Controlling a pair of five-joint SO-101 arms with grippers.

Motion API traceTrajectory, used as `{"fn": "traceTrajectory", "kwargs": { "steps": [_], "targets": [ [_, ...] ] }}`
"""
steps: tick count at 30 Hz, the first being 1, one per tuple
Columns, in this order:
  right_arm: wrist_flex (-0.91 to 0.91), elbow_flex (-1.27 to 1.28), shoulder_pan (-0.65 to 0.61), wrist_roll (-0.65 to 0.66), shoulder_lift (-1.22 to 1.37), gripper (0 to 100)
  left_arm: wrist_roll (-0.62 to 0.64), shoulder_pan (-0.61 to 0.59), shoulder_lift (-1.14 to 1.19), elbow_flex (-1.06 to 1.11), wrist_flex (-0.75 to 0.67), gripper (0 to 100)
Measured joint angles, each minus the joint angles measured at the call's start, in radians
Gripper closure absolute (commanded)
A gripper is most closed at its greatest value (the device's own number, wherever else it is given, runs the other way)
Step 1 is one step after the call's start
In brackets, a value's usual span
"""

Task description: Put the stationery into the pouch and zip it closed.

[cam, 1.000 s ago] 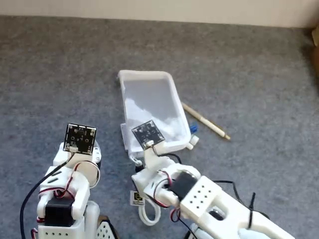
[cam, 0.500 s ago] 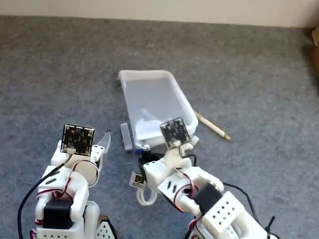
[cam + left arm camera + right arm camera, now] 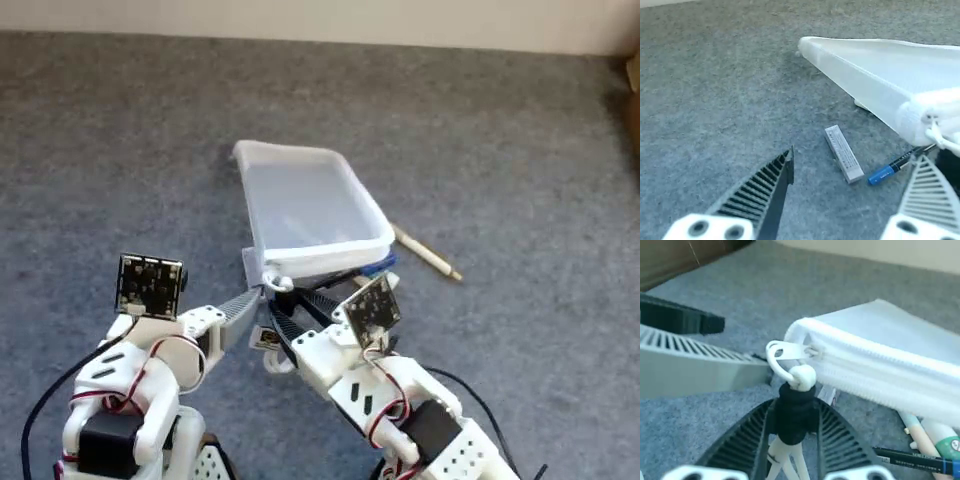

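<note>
The translucent white pouch (image 3: 305,205) lies in the middle of the carpet, its mouth edge toward the arms. My right gripper (image 3: 795,407) is shut on the zipper pull cord (image 3: 792,377) at the pouch's (image 3: 880,360) near-left corner. My left gripper (image 3: 855,162) is open beside that corner, its fingers (image 3: 767,192) spread well above a grey eraser stick (image 3: 843,154) and a blue-capped pen (image 3: 887,172) on the carpet. In the high view the left gripper (image 3: 250,300) reaches the pouch corner next to the right gripper (image 3: 292,305). More pens (image 3: 932,435) lie under the pouch's near edge.
A wooden pencil (image 3: 425,250) lies on the carpet to the right of the pouch. Grey carpet (image 3: 520,150) surrounds everything. A pale wall edge (image 3: 320,20) runs along the far side.
The right gripper moved up with the zipper pull, lifting the pouch's near edge. The left arm moved to the right and its open fingers now reach the pouch's near-left corner.
</note>
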Motion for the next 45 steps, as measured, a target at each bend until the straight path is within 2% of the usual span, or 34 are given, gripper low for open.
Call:
{"fn": "traceTrajectory", "kwargs": {
  "steps": [11,20,28,45],
  "targets": [
    [0.000,-0.002,0.000,0.003,-0.008,99.5,0.011,0.003,0.000,0.008,-0.020,66],
    [0.000,-0.002,0.000,0.003,-0.008,99.5,0.049,0.060,0.000,0.015,-0.044,67],
    [0.021,-0.002,0.002,0.003,-0.008,99.5,0.052,0.068,0.000,0.138,-0.198,71],
    [0.081,-0.002,0.002,0.012,-0.008,99.5,0.052,0.028,0.002,0.138,-0.209,71]
  ]
}}
